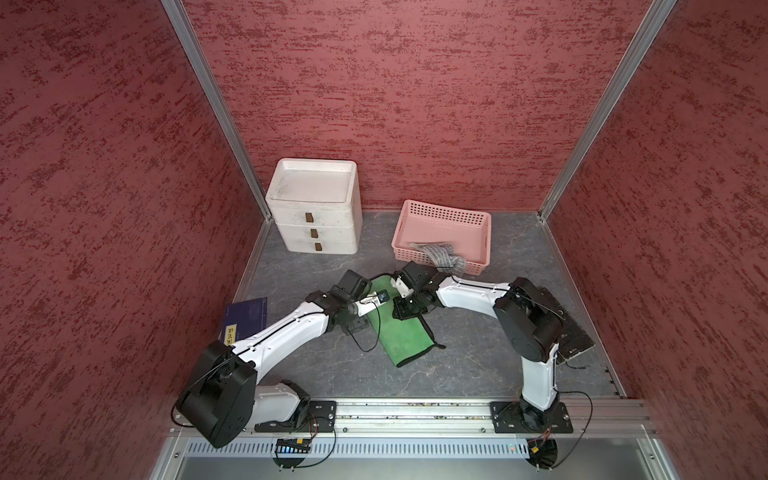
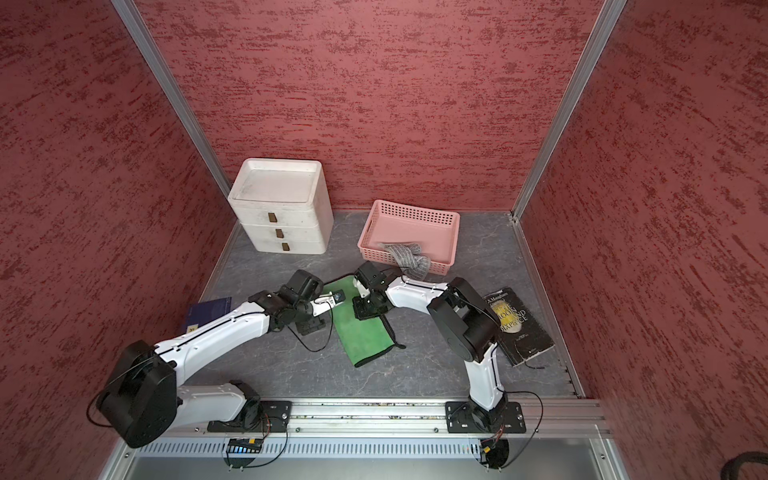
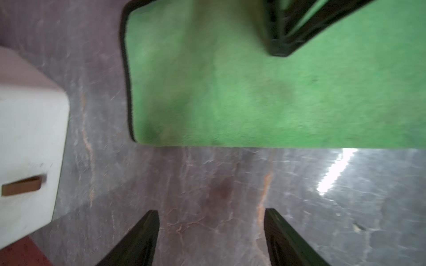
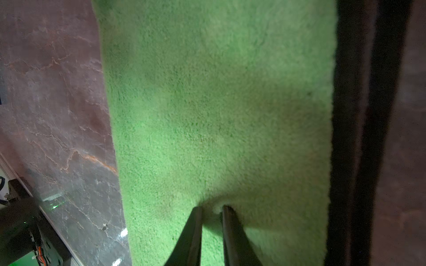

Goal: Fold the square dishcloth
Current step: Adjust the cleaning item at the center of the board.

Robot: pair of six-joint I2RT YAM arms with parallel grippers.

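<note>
Green terry dishcloth [image 4: 207,115], black-edged, lies flat on grey marbled tabletop [image 3: 207,184]. Right gripper [image 4: 212,208]: jaws nearly together, just over the cloth. Left gripper [image 3: 211,214]: jaws spread, cloth edge just ahead.

Two matching arms on show: the left arm [image 1: 291,332] and the right arm [image 1: 469,297] both wore glossy white shells, each with a thin black seam line running along it, broken up by chunky black joint housings [image 1: 532,328]. Each was mounted on a flat black base plate [image 1: 559,419] pinned with small silver bolts. A thin black cable [image 1: 379,322] looped off the left wrist, and a second cable [image 1: 592,411] arced round the right base, with red and orange wires lower down. A small black camera on a white bracket [image 1: 380,297] sat at the left wrist. The left hand [image 3: 211,214] and the right hand [image 4: 212,208] ended in tapered matte black fingers [image 3: 143,237].
</note>
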